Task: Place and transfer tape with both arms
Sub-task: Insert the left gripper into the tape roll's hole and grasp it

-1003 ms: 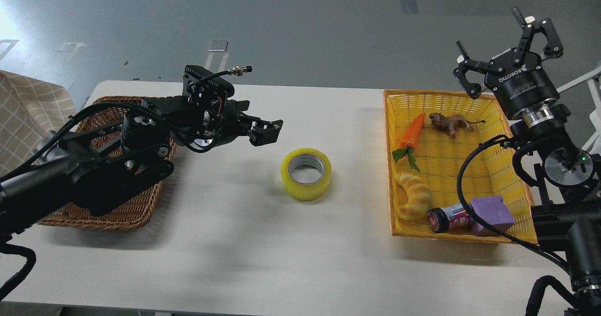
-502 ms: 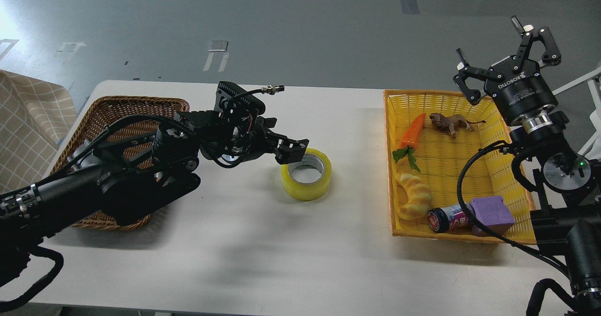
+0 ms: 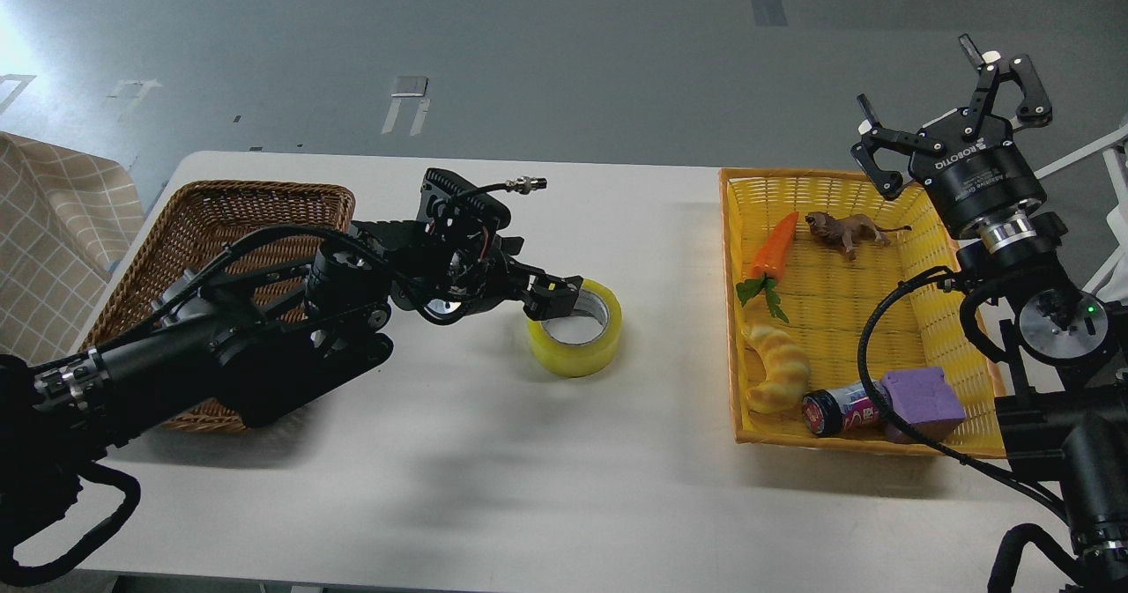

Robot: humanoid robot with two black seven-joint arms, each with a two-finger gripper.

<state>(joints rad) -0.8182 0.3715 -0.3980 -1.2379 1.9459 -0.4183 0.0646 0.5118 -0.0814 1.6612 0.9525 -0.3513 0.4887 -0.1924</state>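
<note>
The tape [image 3: 575, 327] lies flat on the white tabletop [image 3: 493, 470], hole upward, about midway between the two baskets. At its nine-to-ten o'clock edge the left gripper [image 3: 557, 299] reaches in low from the side, its tip over the near rim and core; whether its fingers are apart or already pressing the roll's wall I cannot tell, since they show only as one dark clump. My judgement is that the pick-up is in hand: the left arm is lining up a grasp, and the roll is not yet lifted.

The next move calls for one finger inside the core and one outside the wall, a firm close, then a straight lift; the glossy side may slip.

The right gripper [image 3: 956, 108] hangs high at two o'clock from the tape, above the far corner of the yellow basket [image 3: 916, 441], fingers spread wide and holding nothing. The wicker basket [image 3: 220, 207] sits at nine o'clock, under the left arm.
</note>
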